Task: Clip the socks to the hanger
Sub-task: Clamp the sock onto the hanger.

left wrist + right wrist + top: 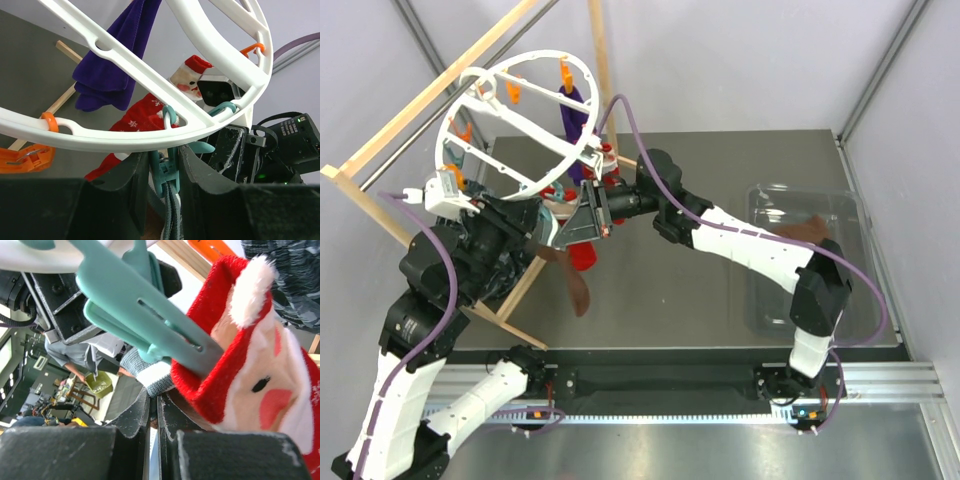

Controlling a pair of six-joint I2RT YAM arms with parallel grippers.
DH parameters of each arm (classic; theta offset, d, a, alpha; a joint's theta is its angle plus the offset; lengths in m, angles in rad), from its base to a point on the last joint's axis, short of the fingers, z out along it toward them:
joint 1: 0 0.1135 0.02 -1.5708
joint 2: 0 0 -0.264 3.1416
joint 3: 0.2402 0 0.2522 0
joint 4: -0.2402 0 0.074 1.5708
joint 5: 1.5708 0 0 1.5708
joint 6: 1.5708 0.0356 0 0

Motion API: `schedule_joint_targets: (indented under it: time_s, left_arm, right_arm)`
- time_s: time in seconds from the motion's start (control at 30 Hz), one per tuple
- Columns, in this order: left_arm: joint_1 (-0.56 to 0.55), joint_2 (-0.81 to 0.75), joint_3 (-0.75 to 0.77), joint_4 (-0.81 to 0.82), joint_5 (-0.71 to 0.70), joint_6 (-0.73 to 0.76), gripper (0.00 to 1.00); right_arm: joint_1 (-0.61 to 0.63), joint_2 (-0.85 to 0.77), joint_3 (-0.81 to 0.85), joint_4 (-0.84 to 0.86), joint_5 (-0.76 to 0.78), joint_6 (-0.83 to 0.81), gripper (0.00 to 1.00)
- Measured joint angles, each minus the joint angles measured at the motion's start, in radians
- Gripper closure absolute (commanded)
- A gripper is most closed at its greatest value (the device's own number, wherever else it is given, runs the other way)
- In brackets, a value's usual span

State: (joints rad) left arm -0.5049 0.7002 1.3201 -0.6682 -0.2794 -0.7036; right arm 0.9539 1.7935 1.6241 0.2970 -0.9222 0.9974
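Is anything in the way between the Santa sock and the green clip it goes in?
No, nothing visible is in the way. The teal clip has its tip right on the red edge of the Santa sock, and the right pincer holds the brown sock close beside it.

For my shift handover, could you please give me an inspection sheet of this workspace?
Surface: dark grey table.
Job's things: white hanger on wooden frame; Santa sock, cuff at teal clip tip.
Clutter: purple socks hanging from the white hanger; clear bin holding brown item; brown cloth near the left arm.
Grippers: left gripper squeezing the teal clip; right gripper shut beside the Santa sock.
Cables: purple cable at the arms.
Surroundings: pale walls.
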Motion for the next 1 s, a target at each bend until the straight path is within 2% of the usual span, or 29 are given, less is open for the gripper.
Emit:
schedule_joint_targets:
  time_s: [0.13,0.17,0.23,0.27,0.37,0.5,0.6,0.7,0.9,0.93,1.0]
  left_arm:
    - [0.000,0.000,0.000,0.000,-0.003,0.000,0.99]
    - [0.000,0.000,0.000,0.000,-0.004,0.000,0.96]
    - [0.001,0.000,0.000,0.000,-0.006,0.000,0.83]
    - [0.001,0.000,0.000,0.000,-0.006,0.000,0.69]
    - [0.001,-0.003,0.000,-0.002,-0.006,0.003,0.48]
    - [0.000,-0.014,-0.002,-0.007,0.021,0.008,0.37]
    - [0.000,-0.022,-0.002,-0.009,0.030,0.018,0.36]
    - [0.000,-0.031,-0.002,-0.015,0.039,0.028,0.45]
    - [0.000,-0.105,-0.018,-0.027,0.042,0.048,0.56]
    - [0.000,-0.128,-0.026,-0.031,0.034,0.048,0.62]
    - [0.000,-0.171,-0.030,-0.046,0.011,0.047,0.62]
  right_arm:
    - [0.000,0.011,0.005,0.006,0.001,0.000,1.00]
    - [0.000,0.015,0.009,0.007,0.001,0.000,1.00]
    - [0.000,0.020,0.014,0.009,0.001,0.000,1.00]
    - [0.000,0.020,0.014,0.010,0.000,0.001,1.00]
    - [0.000,0.020,0.014,0.011,0.000,0.001,1.00]
    - [0.000,0.020,0.014,0.010,0.001,0.003,1.00]
    - [0.000,0.020,0.014,0.010,0.004,0.002,1.00]
    - [-0.001,0.020,0.014,0.006,0.009,-0.005,1.00]
    - [-0.019,0.020,0.029,-0.092,0.044,-0.077,1.00]
    - [-0.024,0.020,0.037,-0.118,0.053,-0.092,1.00]
    - [-0.037,0.020,0.051,-0.157,0.071,-0.122,1.00]
